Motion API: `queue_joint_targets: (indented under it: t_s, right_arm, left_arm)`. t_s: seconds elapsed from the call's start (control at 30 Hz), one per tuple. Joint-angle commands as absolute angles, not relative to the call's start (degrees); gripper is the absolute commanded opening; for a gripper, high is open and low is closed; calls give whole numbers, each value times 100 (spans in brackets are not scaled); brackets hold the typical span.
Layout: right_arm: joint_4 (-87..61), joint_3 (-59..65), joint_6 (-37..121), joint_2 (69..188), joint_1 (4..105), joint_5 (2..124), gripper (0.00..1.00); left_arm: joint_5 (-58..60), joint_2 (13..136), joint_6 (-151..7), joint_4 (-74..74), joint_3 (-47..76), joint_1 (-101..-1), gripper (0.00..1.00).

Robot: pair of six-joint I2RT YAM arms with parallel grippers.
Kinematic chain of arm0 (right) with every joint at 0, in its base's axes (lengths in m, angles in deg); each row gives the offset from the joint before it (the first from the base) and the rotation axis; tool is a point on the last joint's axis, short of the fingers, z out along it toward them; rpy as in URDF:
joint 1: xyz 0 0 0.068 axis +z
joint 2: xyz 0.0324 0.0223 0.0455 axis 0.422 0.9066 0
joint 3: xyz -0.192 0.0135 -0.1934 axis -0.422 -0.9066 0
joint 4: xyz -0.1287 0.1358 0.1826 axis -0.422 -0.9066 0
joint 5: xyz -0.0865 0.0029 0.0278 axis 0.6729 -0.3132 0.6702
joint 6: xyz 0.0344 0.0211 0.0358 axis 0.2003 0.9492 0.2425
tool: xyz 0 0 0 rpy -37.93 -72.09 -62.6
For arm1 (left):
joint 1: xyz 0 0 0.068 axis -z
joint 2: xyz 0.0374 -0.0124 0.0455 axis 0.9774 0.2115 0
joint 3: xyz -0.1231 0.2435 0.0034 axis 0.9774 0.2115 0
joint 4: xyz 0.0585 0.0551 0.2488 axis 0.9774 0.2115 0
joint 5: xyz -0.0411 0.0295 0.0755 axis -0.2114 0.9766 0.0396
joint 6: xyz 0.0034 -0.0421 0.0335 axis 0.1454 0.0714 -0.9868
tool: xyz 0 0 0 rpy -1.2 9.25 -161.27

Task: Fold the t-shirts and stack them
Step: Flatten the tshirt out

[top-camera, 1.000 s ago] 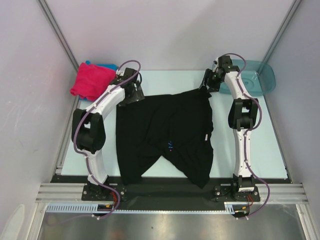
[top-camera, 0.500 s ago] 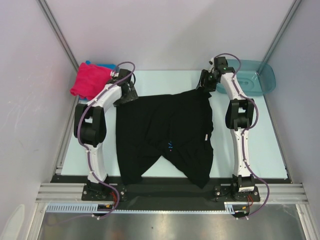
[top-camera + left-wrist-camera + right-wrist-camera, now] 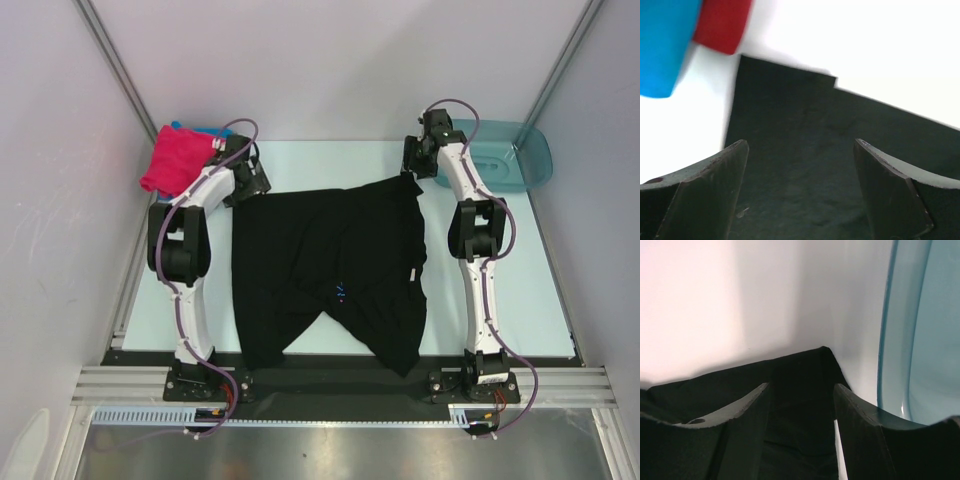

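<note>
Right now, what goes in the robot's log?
black t-shirt: spread out | left jaws: open over far-left corner | right jaws: open over far-right corner

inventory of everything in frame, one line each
black t-shirt: 1, black with a small blue-white print, spread out at table centre
pink t-shirt: 1, magenta-pink, folded, far left corner
blue t-shirt: 1, blue, at the pink one's far edge, mostly hidden
basin: 1, translucent teal, far right corner
table: 1, pale blue-white
left arm: 1, white and black, jaws open above the black shirt's far left corner
right arm: 1, white and black, jaws open at its far right corner
</note>
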State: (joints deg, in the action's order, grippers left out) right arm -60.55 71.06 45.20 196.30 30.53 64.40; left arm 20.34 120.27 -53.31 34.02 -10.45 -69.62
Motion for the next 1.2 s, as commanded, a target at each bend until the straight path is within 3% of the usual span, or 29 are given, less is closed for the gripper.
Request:
queue_joint_targets:
  t_s: [0.0, 0.7, 0.87, 0.9, 1.0, 1.17]
  right_arm:
    - [-6222, 7330, 4298, 19484, 2927, 7636, 60]
    - [-6196, 7330, 4588, 19958, 2918, 7304, 55]
    - [-6196, 7312, 4623, 19993, 2953, 7251, 55]
    - [-6196, 7304, 4641, 19994, 2962, 7225, 54]
    - [-6187, 7251, 4658, 20002, 2980, 7190, 55]
    - [-6187, 7207, 4694, 20090, 3006, 7145, 54]
  left_arm:
    - [1618, 12055, -5367, 2990, -1324, -7014, 91]
    - [1422, 12652, -5165, 2928, -1603, -7128, 86]
    - [1722, 13092, -5217, 3288, -2175, -7120, 75]
    - [1853, 13188, -5244, 3315, -2324, -7120, 62]
    - [2064, 13285, -5288, 3411, -2544, -7120, 46]
    - [2188, 13444, -5358, 3491, -2730, -7120, 42]
